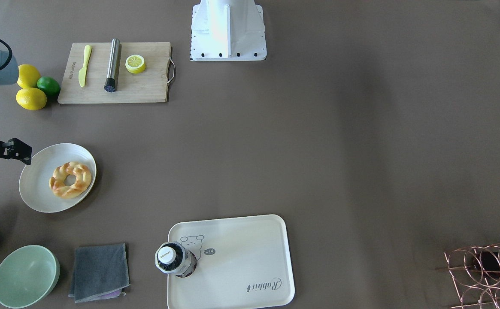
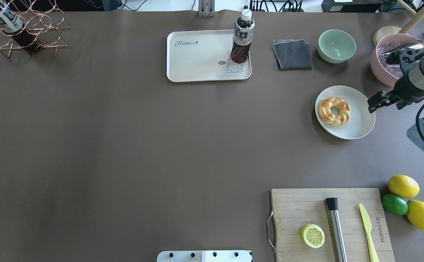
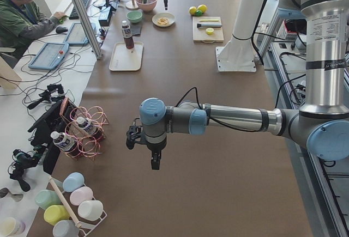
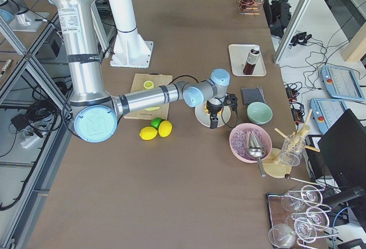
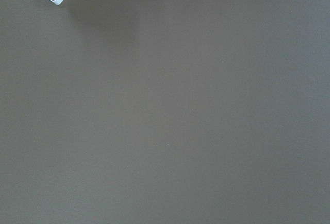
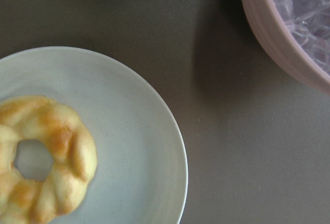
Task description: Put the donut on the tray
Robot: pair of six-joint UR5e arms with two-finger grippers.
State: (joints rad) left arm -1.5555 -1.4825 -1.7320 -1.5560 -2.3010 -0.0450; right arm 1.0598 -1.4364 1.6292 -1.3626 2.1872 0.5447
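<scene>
1 donut [image 2: 334, 111] lies flat on the round plate [image 2: 361, 123], on the half of the plate nearer the tray [image 2: 197, 54]. The right end effector [image 2: 373, 102] hangs by the plate's opposite rim, so the donut is a short reach across the plate from it. As a ring, the donut has no long axis. I cannot tell whether the fingers are spread or pressed together. The left end effector [image 3: 154, 158] is well away from the plate, and I cannot tell its state either. The tray carries 1 bottle [image 2: 241, 40]. A pink bowl [image 2: 379, 69] near the plate holds ice-like cubes.
</scene>
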